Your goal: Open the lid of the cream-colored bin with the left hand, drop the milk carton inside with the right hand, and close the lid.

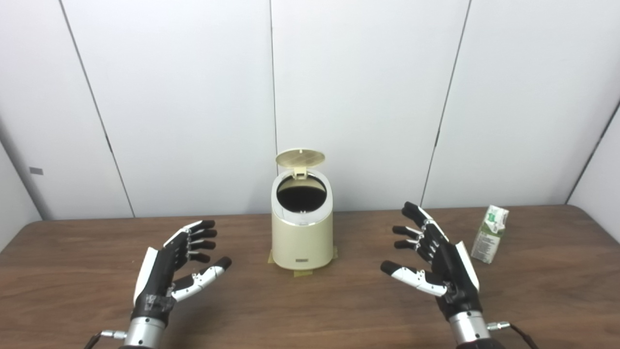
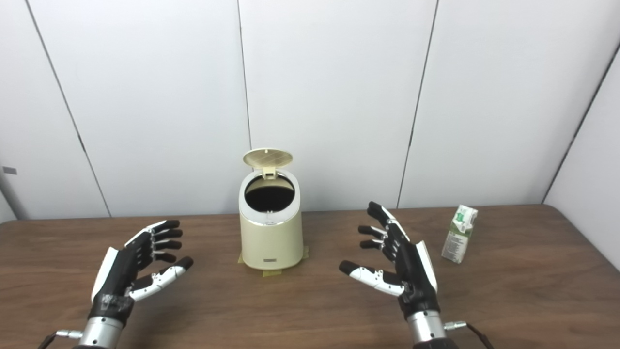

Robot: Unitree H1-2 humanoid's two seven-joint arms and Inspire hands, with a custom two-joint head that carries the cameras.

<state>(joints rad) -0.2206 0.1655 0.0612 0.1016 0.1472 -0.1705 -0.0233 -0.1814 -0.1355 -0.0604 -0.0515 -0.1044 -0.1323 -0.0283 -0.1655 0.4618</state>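
A cream-colored bin (image 1: 302,237) stands at the middle of the table, toward the back. Its round lid (image 1: 300,158) is tipped up and back on its hinge, and the dark opening (image 1: 301,197) shows. A green and white milk carton (image 1: 490,233) stands upright at the right, beyond and to the right of my right hand (image 1: 436,261). My left hand (image 1: 174,264) is open and empty, hovering left of the bin. My right hand is open and empty, right of the bin and apart from the carton.
The brown wooden table (image 1: 310,310) reaches to white wall panels behind the bin. Strips of tape (image 1: 303,272) mark the bin's base. The table's right corner is rounded near the carton.
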